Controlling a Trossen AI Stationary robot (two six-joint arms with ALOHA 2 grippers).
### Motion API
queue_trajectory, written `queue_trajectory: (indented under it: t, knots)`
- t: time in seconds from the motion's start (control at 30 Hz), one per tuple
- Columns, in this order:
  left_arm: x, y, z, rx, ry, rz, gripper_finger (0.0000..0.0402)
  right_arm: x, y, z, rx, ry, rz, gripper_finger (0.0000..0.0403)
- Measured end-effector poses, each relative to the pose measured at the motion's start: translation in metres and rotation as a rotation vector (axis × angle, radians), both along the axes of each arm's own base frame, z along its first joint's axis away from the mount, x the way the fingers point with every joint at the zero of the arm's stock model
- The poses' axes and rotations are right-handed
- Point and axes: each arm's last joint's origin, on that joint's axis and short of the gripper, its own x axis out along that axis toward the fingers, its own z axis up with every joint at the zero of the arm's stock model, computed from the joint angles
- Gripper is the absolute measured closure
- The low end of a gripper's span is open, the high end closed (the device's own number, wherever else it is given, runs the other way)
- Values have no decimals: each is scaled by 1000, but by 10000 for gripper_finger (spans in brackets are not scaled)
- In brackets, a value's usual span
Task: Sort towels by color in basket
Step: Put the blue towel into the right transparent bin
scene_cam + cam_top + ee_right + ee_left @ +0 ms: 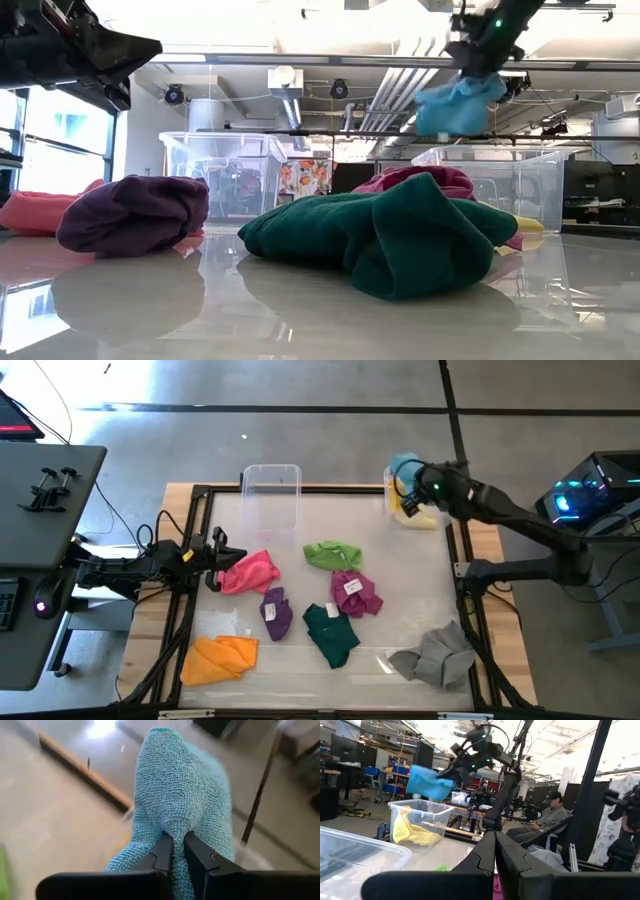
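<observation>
My right gripper (405, 485) is shut on the light blue towel (404, 464) and hangs over the clear bin (422, 805) at the table's far right corner. A yellow towel (412, 832) lies in that bin. My left gripper (495, 857) is shut and empty, raised above the table's left side beside the pink towel (248, 572). Loose on the table lie the light green (333, 553), magenta (357, 593), purple (276, 612), dark green (330, 632), orange (220, 658) and grey (435, 655) towels. My right gripper pinches a bunched fold of the light blue towel (172, 832) between its two fingers. The towel is lifted clear and hangs slack below the gripper (458, 105), above the bin that holds the yellow towel.
A second clear bin (272, 490) stands at the far edge near the middle. A black frame (190, 560) runs around the table. A seated person (552, 815) is in the room beyond. Bare tabletop lies between the two bins and along the near middle.
</observation>
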Motion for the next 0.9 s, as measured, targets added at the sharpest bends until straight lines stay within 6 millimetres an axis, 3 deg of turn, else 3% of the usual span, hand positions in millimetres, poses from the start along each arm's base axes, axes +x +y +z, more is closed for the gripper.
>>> queue_trajectory:
  t: [0.27,0.43,0.63,0.9]
  knots:
    - [0,0,0,2,6,0,401,-8,-44,-31,265,91,-44,384]
    - [0,0,-1,2,6,1,401,-7,-65,-50,314,245,20,374]
    - [0,0,-1,3,7,0,401,-5,-75,-62,328,358,62,340]
    - [0,0,-1,-3,7,-1,401,-8,-75,-62,287,437,-16,258]
